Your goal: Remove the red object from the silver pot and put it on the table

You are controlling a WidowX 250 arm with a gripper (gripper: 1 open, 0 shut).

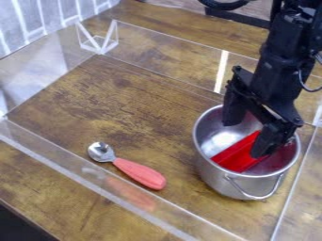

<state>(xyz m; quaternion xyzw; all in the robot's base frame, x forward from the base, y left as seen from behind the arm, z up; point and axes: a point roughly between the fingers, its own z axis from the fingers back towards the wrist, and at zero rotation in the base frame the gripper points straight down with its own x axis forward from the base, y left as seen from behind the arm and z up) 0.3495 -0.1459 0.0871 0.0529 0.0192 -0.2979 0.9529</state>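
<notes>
The task is barely begun. The red block (242, 151) lies tilted inside the silver pot (214, 174), leaning against its inner wall, and nothing has been lifted out. The gripper (257, 129) hangs over the pot's mouth with its jaws spread apart, one finger on each side of the block, not clamped on it. Grasping, lifting and setting down are left. The table (138, 104) is dark wood grain, edged by clear walls (51, 52); a spoon (126, 165) lies to the pot's left.
</notes>
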